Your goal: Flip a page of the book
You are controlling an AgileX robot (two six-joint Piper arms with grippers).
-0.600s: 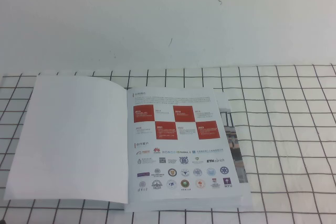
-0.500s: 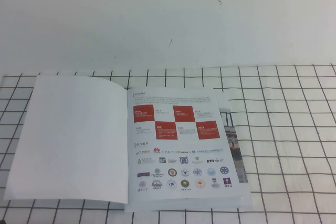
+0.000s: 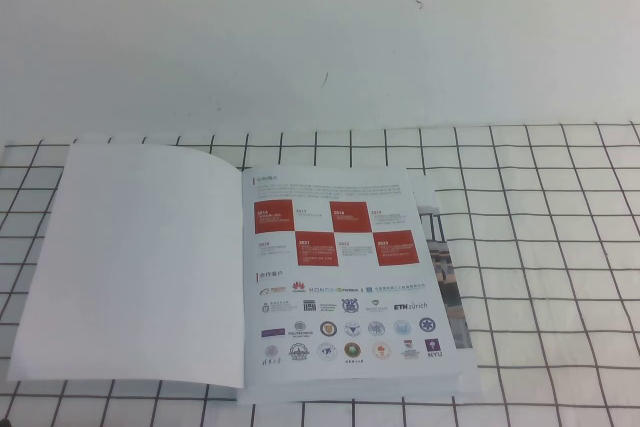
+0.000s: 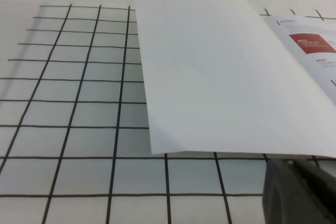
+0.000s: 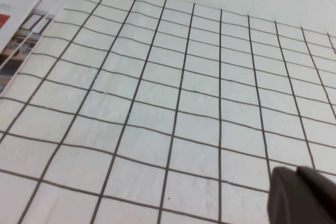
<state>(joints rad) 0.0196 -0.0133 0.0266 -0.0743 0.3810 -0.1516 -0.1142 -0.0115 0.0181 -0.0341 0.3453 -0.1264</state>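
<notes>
The book (image 3: 452,292) lies open on a black-and-white grid cloth. Its left half is a blank white sheet (image 3: 140,267). The page (image 3: 340,277), with its red-and-white checker above rows of logos, lies flat on the right half. Neither gripper shows in the high view. In the left wrist view my left gripper (image 4: 292,165) is shut and empty, just off the near edge of the blank sheet (image 4: 220,77), with a corner of the page (image 4: 310,45) beyond. In the right wrist view my right gripper (image 5: 297,174) is shut and empty over the cloth, well away from the book's edge (image 5: 21,19).
The grid cloth (image 3: 540,247) covers the table's near part. Plain white tabletop (image 3: 320,37) lies beyond it. Lower pages with photos stick out from under the page at the book's right edge.
</notes>
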